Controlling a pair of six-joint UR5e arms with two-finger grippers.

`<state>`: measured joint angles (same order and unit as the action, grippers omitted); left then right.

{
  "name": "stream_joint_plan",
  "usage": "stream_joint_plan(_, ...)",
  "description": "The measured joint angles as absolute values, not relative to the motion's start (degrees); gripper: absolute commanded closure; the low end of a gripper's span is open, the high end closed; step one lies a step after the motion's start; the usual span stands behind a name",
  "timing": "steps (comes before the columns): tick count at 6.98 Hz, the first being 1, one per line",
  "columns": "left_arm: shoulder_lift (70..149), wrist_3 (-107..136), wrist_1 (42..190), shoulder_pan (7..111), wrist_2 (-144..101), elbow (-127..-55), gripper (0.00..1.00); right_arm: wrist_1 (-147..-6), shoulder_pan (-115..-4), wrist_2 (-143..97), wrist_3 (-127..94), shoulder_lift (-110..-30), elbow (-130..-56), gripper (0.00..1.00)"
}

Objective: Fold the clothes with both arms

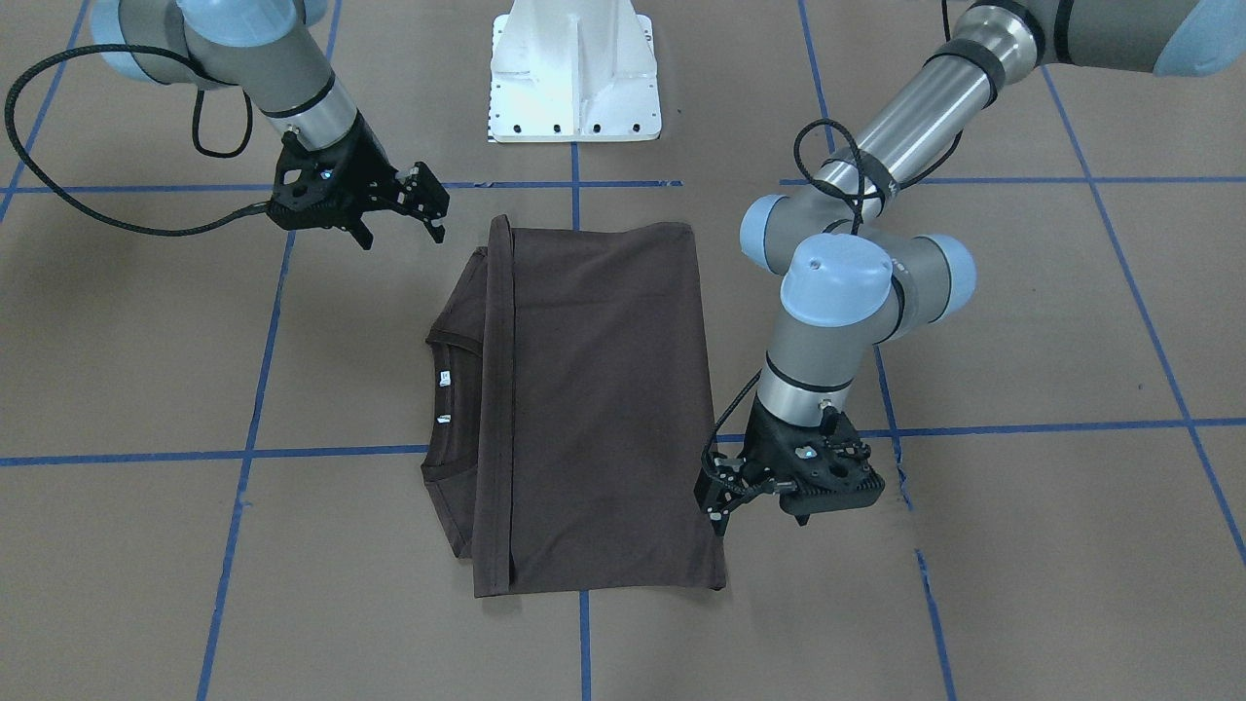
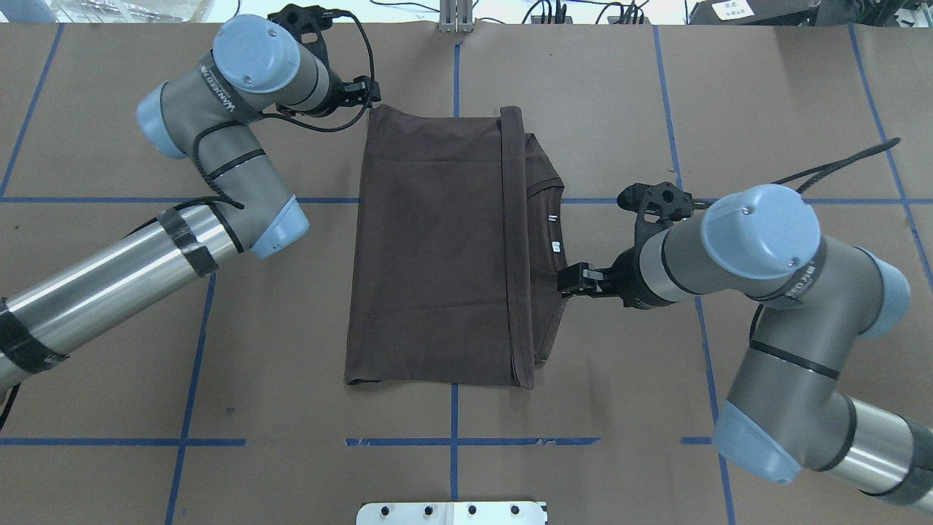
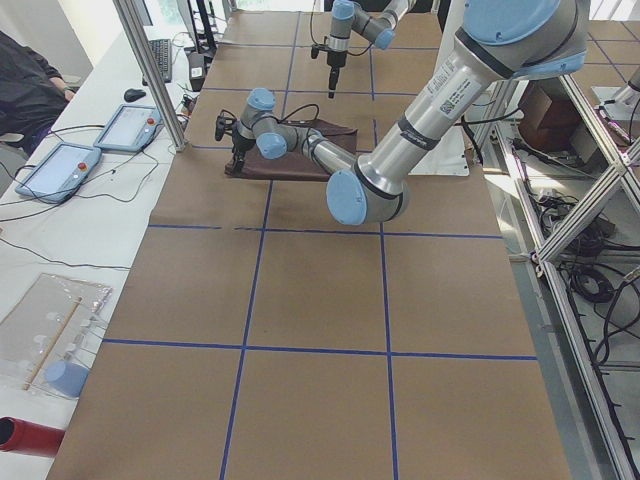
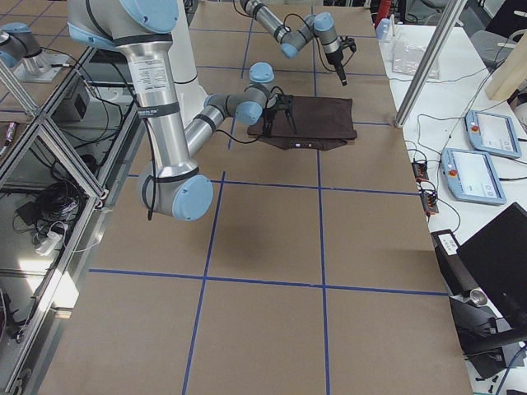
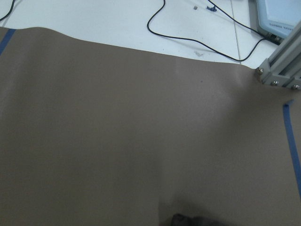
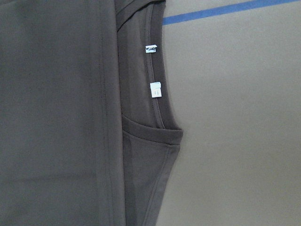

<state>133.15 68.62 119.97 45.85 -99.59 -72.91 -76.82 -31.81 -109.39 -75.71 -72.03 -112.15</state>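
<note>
- The brown T-shirt lies flat on the paper-covered table, straight out in front of the white pedestal and well apart from it.
- It is folded. The long side of the folded shape runs directly away from the pedestal.
- The collar, with two white labels inside it, points to the pedestal's right.
- The hem is laid over toward the collar and stops just short of it, leaving the neck and both shoulders showing.
- The right gripper hangs above the table on the pedestal's right. It is by the shoulder nearer the pedestal and holds nothing. Its fingers are wide open.
- The left gripper is on the pedestal's left, just beside the shirt corner farthest from the pedestal. It is wide open and does not touch the cloth.
- The left wrist view shows mostly bare paper.
</note>
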Motion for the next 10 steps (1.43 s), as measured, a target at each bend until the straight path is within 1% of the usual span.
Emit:
stream_joint_plan(1, 128.63, 68.58, 117.32, 45.79, -101.18, -81.41, 0.0, -78.64, -31.71, -109.07, -73.47, -67.75, -107.45, 0.0)
stream_joint_plan(2, 125.4, 68.6, 115.54, 45.68, -102.61, -87.8, 0.0, -80.77, -31.39, -108.87, -71.85, -63.71, -103.26, 0.0)
stream_joint_plan(3, 123.95, 68.69, 113.91, 45.46, -103.38, -91.63, 0.0, -84.42, -30.33, -108.38, -71.07, -60.18, -100.69, 0.0)
stream_joint_plan(4, 123.43, 68.77, 112.66, 45.27, -103.67, -93.65, 0.0, -88.14, -28.47, -107.35, -70.79, -57.89, -99.69, 0.0)
stream_joint_plan(6, 123.18, 68.87, 111.89, 44.99, -103.79, -94.78, 0.0, -94.79, -24.91, -105.65, -70.7, -55.15, -99.57, 0.0)
stream_joint_plan(10, 123.14, 69.06, 111.8, 44.92, -103.96, -94.83, 0.0, -100.77, -21.17, -105.8, -70.61, -54.5, -99.13, 0.0)
